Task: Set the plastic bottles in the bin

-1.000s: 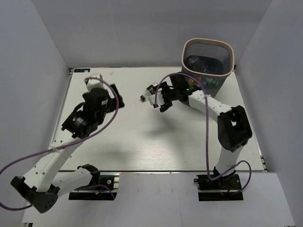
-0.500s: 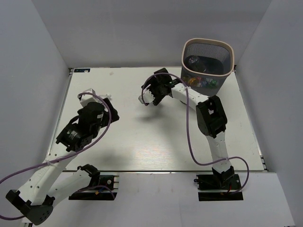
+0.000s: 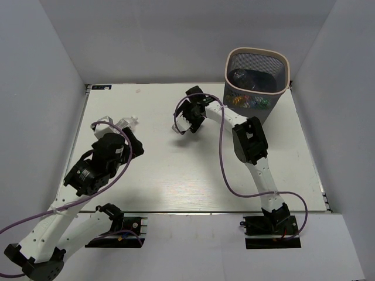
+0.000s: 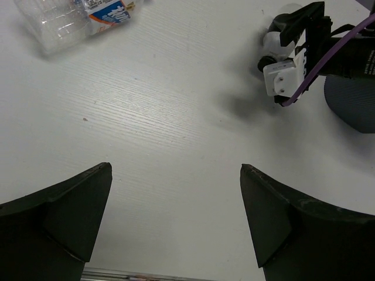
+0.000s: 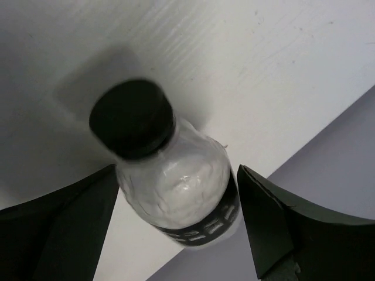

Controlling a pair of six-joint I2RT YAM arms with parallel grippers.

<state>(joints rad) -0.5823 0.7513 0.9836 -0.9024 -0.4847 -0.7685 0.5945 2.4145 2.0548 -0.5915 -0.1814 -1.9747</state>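
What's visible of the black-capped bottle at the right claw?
Small bottle: round black cap on, clear crinkled plastic body looking whitish, dark label band below. Slightly blurred. It sits between the wide-set jaws of the right claw, over the white table; whether they press it is unclear.

The left arm (image 3: 96,164) and the right arm (image 3: 249,140) are built of white links with chunky black joints, each trailing a thin purple cable (image 3: 223,164), bolted to a black base plate (image 3: 272,228) and ending in dark wedge-shaped fingers (image 4: 55,222).
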